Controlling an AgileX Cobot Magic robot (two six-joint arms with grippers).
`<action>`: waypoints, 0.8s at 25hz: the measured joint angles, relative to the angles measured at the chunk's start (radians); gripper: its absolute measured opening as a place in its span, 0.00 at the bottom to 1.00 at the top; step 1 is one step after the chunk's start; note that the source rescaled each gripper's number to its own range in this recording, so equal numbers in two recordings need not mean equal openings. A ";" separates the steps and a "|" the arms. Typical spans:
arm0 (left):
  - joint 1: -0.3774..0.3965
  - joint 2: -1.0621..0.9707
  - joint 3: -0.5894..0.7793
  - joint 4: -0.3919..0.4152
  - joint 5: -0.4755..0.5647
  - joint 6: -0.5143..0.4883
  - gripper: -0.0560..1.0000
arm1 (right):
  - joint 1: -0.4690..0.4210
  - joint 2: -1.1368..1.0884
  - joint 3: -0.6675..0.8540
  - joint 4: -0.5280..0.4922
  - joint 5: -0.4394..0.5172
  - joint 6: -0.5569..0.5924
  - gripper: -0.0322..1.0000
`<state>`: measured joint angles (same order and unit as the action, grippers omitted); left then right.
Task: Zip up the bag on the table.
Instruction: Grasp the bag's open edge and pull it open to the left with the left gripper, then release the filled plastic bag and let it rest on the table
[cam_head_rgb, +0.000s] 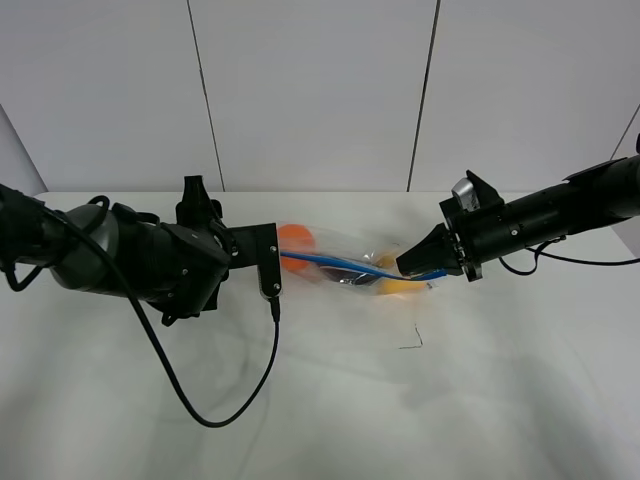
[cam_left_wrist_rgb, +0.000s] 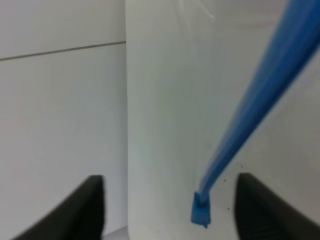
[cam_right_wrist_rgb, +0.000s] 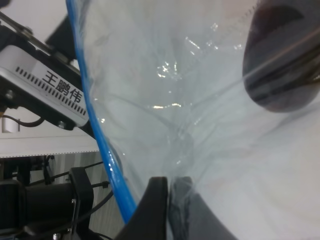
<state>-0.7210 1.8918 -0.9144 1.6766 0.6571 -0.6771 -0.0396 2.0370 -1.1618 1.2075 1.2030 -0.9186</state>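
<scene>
The clear bag (cam_head_rgb: 350, 262) lies stretched between my grippers on the white table (cam_head_rgb: 420, 410), with orange (cam_head_rgb: 296, 238), yellow (cam_head_rgb: 400, 285) and dark items inside. Its blue zipper strip (cam_head_rgb: 340, 265) runs from left to right. My left gripper (cam_head_rgb: 272, 270) is at the strip's left end. In the left wrist view its fingers (cam_left_wrist_rgb: 92, 205) stand wide apart, with the strip's blue end tab (cam_left_wrist_rgb: 201, 211) between them, untouched. My right gripper (cam_head_rgb: 418, 268) is shut on the bag's right end. In the right wrist view (cam_right_wrist_rgb: 172, 197) it pinches clear plastic beside the strip (cam_right_wrist_rgb: 102, 145).
A black cable (cam_head_rgb: 205, 405) from the left arm loops over the table's front. A thin dark thread (cam_head_rgb: 412, 342) lies below the bag. White wall panels stand behind the table. The left arm's labelled body (cam_right_wrist_rgb: 50, 90) shows in the right wrist view.
</scene>
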 joint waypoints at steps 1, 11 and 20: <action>0.000 0.000 0.000 0.000 0.000 -0.010 0.67 | 0.000 0.000 0.000 0.000 0.000 0.000 0.03; 0.000 0.000 0.000 0.000 -0.001 -0.020 0.70 | 0.000 0.000 0.000 -0.001 0.000 -0.001 0.03; 0.000 0.000 0.000 -0.009 0.004 -0.070 0.77 | 0.000 0.000 0.000 -0.001 0.000 -0.003 0.03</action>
<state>-0.7210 1.8918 -0.9144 1.6678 0.6614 -0.7468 -0.0396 2.0370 -1.1618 1.2064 1.2030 -0.9215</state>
